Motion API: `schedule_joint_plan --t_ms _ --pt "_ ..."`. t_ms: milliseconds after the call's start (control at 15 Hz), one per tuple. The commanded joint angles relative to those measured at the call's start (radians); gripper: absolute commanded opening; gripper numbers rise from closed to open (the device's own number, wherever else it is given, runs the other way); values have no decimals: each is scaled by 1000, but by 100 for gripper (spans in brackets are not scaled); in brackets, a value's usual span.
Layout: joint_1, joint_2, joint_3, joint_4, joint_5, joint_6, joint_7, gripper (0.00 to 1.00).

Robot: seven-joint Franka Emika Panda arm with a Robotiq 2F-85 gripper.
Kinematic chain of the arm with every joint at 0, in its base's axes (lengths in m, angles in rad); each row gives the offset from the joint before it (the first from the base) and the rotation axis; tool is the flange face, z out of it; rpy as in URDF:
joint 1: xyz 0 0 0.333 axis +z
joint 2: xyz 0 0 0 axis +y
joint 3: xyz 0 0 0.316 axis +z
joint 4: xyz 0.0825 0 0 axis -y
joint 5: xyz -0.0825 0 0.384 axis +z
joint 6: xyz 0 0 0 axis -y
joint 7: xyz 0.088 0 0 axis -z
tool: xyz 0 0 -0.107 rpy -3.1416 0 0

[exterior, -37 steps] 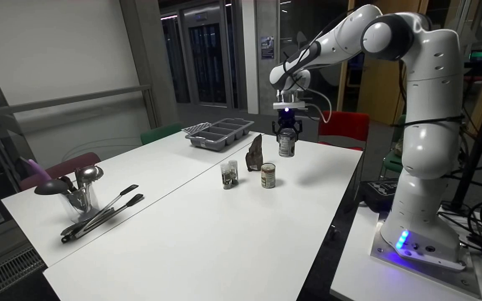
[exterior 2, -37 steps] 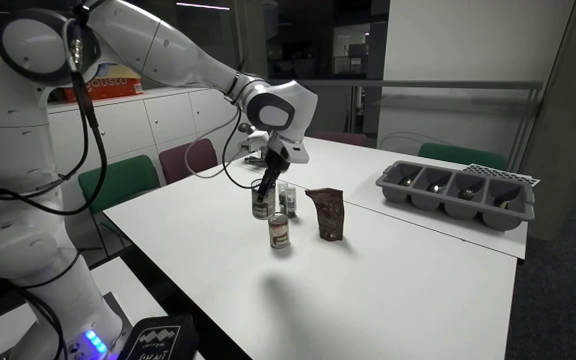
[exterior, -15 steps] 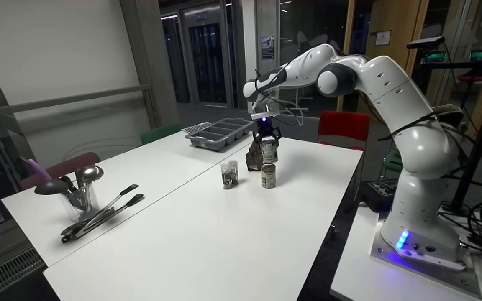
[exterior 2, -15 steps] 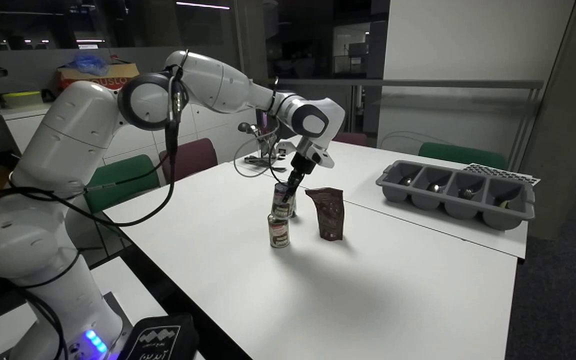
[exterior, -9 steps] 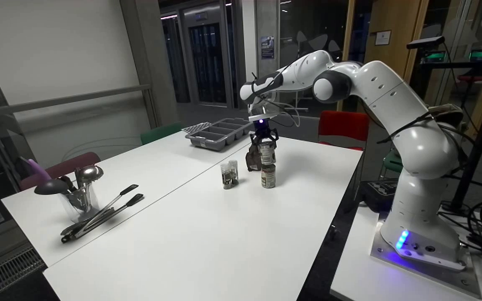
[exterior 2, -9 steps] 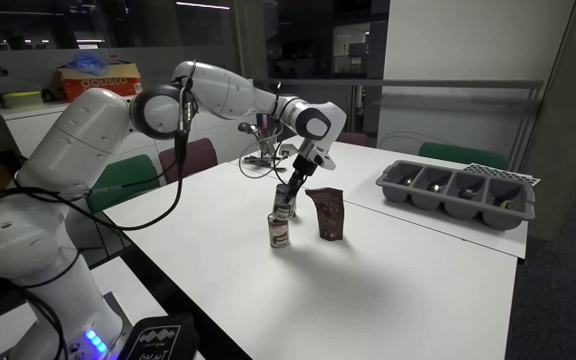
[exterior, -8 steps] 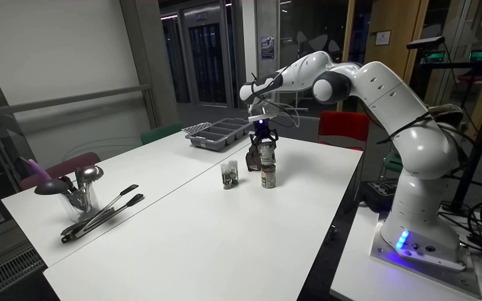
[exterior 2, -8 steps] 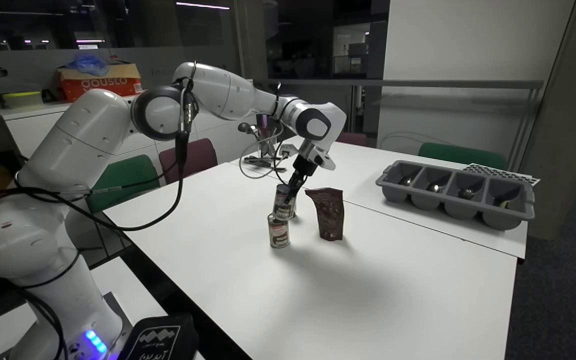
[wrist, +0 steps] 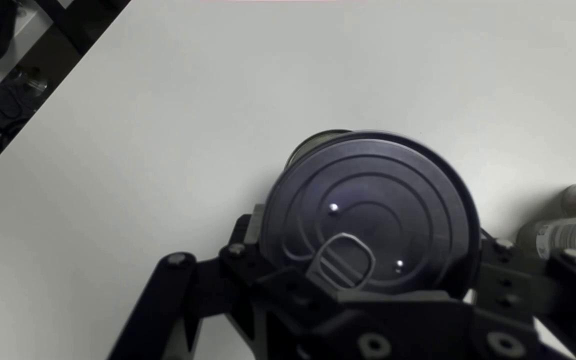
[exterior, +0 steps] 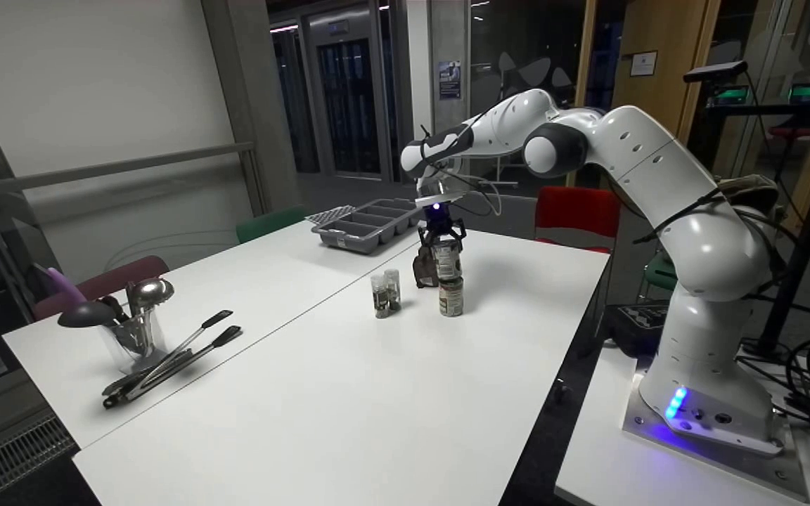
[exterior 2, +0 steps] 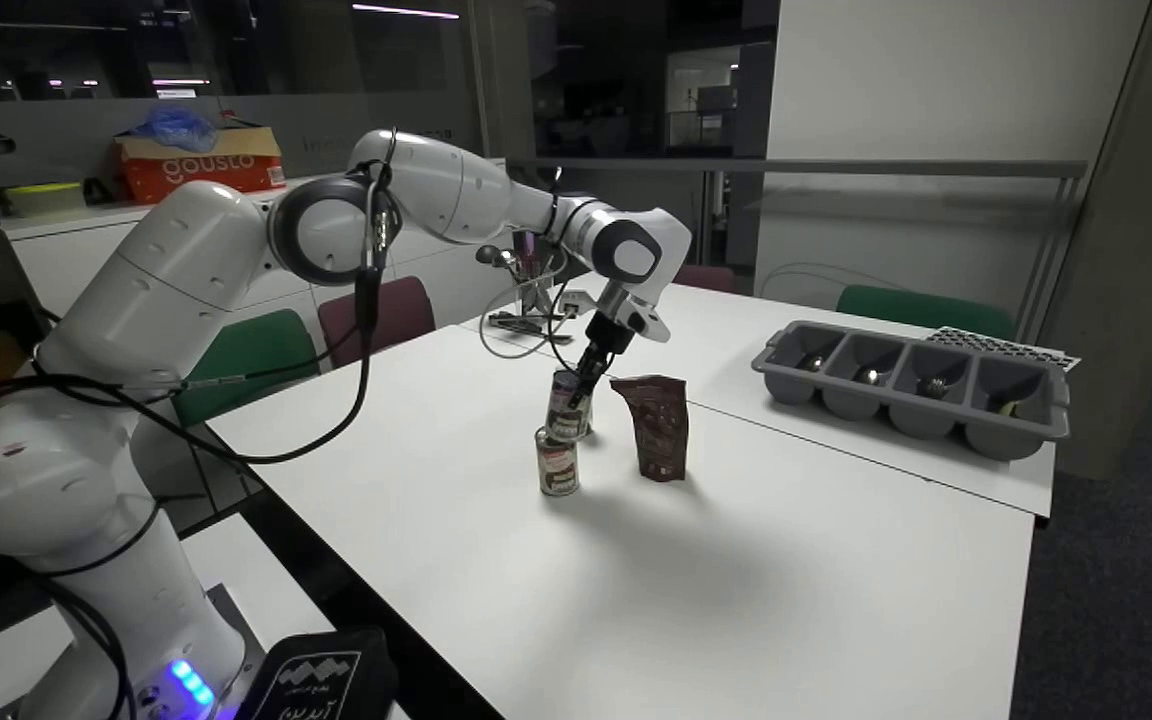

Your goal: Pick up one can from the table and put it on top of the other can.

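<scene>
Probably got some weight to it if full, but likely stiff-walled and not fragile, so no need to baby it; might slide a bit under a weak squeeze, being smooth and round. Best to grab the upper can (exterior: 447, 261) by opposite sides of the wall, below the rim and clear of the pull ring (wrist: 344, 262). Looks held about like that: clamped in the pincer (exterior: 442, 242) pretty high up, near the lid. Sits between its two sides, tilted a touch, over the lower can (exterior: 451, 299) and clear of the counter (exterior: 349, 393). Not quite centred, going by the sliver of lower rim peeking out in the wrist view; can't tell if touching or just above.
</scene>
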Motion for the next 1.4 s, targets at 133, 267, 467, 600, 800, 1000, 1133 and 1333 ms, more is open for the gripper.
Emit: schedule_joint_plan --t_ms 133,267,467,600,800,1000,1133,1333 --pt "0 -22 4 -5 1 -27 34 57" --pt "4 -28 2 -23 -1 -14 37 57" --pt "15 -43 0 -64 -2 18 50 57" --pt "20 -47 0 -79 -2 29 60 57" --pt "19 -52 0 -89 0 32 70 57" --pt "18 -68 0 -114 2 50 67 57" --pt "23 -90 -2 -150 3 77 69 57" --pt "30 -132 -6 -223 4 134 73 57"
